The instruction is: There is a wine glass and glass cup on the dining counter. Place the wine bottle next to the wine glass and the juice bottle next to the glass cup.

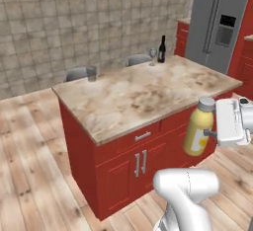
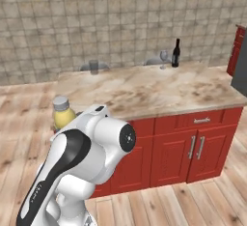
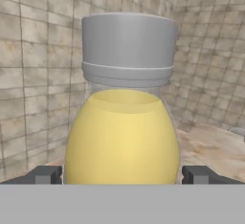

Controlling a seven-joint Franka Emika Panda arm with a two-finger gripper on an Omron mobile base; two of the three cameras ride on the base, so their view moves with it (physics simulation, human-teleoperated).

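The juice bottle (image 1: 198, 130), a rounded yellow plastic container with a pale grey-looking cap, hung in the tool's (image 1: 210, 133) grip at the right edge of the left base frame, off the front corner of the bench (image 1: 143, 94) and above the wooden floor (image 1: 29, 175). It stood nearly upright, its long axis close to vertical with the cap uppermost and leaning slightly toward the right of the frame. In the hand view the two dark fingertips (image 3: 45, 174) pressed the wide lower body (image 3: 122, 139) from either side, below the shoulder. The smooth, bulging plastic looked light but probably slippery and a little yielding, so a hold across the widest part of the body seemed sounder than one at the narrow neck or cap. In the right base frame the bottle (image 2: 63, 113) peeked out at middle left behind the white arm.

The glass cup (image 1: 92, 74), a short clear tumbler, stood at the far edge of the marbled top, upper left of centre in the left base frame, well apart from the carried bottle. Farther right along that edge, the wine bottle (image 1: 161, 49) stood upright, neck up, just beside the stemmed wine glass (image 1: 152, 55). That pairing looked settled; the juice remained to be set down near the tumbler, itself fragile.
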